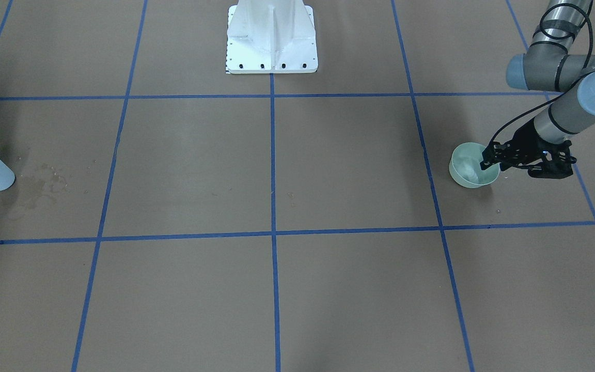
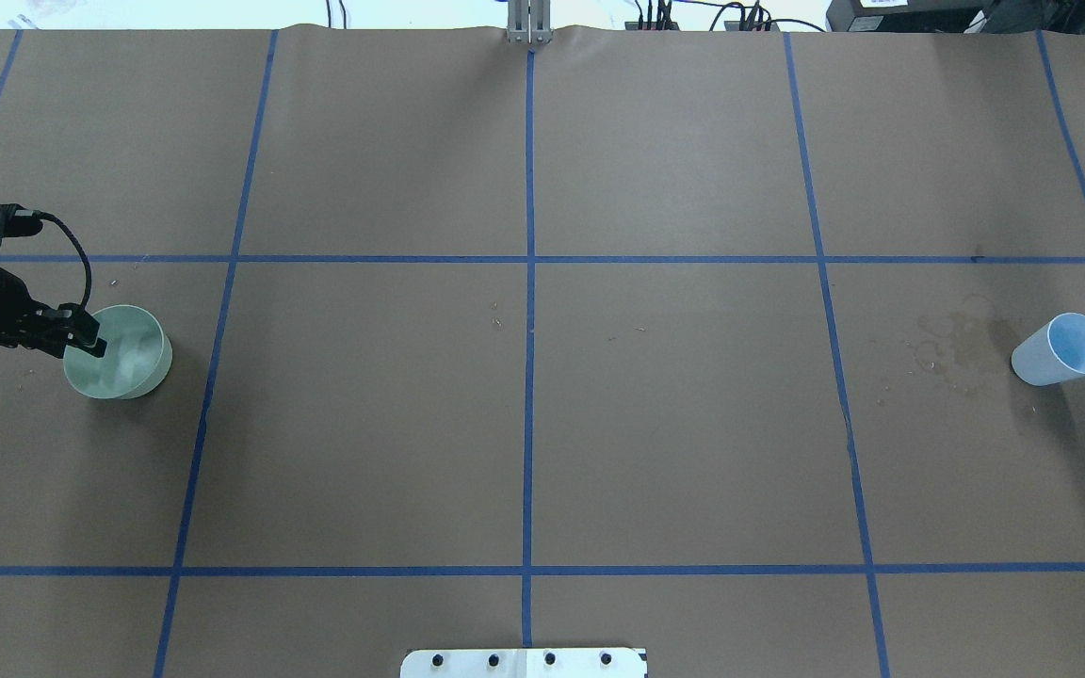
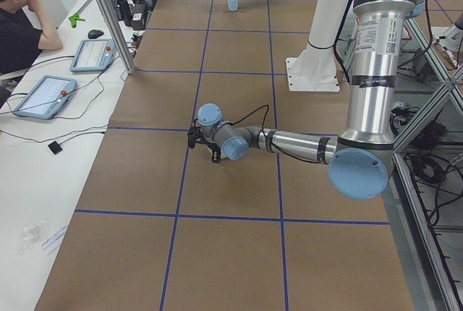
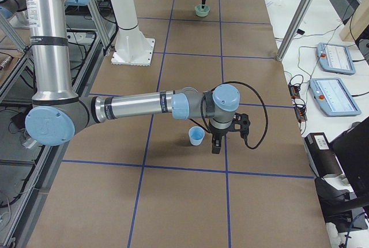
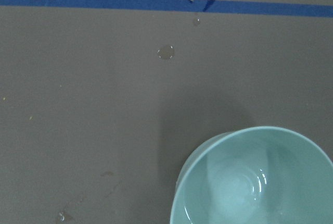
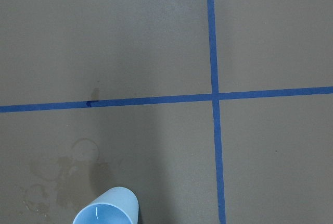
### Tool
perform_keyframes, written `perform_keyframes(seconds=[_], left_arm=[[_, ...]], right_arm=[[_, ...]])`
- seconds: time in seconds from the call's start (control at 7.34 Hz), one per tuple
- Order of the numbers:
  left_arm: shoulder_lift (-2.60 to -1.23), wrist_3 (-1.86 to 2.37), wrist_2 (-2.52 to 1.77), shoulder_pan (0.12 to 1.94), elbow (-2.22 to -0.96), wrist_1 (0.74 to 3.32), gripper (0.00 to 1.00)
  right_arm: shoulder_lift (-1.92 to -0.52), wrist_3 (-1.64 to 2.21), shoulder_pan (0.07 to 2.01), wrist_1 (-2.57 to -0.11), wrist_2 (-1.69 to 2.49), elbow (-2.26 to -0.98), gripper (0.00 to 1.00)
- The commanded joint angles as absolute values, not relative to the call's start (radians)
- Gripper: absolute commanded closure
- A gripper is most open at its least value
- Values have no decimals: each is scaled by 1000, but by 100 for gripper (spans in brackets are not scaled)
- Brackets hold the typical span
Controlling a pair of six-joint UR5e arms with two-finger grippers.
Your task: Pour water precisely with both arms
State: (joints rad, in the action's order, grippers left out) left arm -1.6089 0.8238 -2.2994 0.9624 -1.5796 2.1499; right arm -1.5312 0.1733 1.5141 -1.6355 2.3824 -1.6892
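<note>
Well, bowl [image 1: 456, 173]: light, slick, water [image 5: 260, 182] sloshes; hold by rim.
Left gripper [image 1: 486, 161]: at rim, grip unclear.
Right gripper [image 4: 217, 144]: empty, cannot tell if open.

Cool, even light falls from above, fairly bright. The brown surface [image 2: 674, 424] reads flat and matte, and the overhead view's top edge is blown white. Shadows are soft: a broad one beside the cup [image 2: 1065, 348], another by the bowl [image 5: 197, 182]. Small white glints mark the water [image 5: 261, 178]. Both wrist views look slightly soft.
</note>
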Motion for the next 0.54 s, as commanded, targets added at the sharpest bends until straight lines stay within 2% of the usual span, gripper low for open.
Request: perform_keyframes(seconds=[0.0, 0.14, 0.41], left_arm=[[-1609, 825, -2299, 962, -1578, 2151, 89], [-1609, 827, -2306, 962, -1591, 2148, 100], [-1611, 836, -2487, 983, -1681, 2096, 100]], right_arm=[[-1531, 173, 1514, -1637, 2384, -1692, 0], [-1531, 173, 1516, -1637, 2384, -1700, 0], [-1529, 181, 1514, -1637, 2387, -1700, 0]])
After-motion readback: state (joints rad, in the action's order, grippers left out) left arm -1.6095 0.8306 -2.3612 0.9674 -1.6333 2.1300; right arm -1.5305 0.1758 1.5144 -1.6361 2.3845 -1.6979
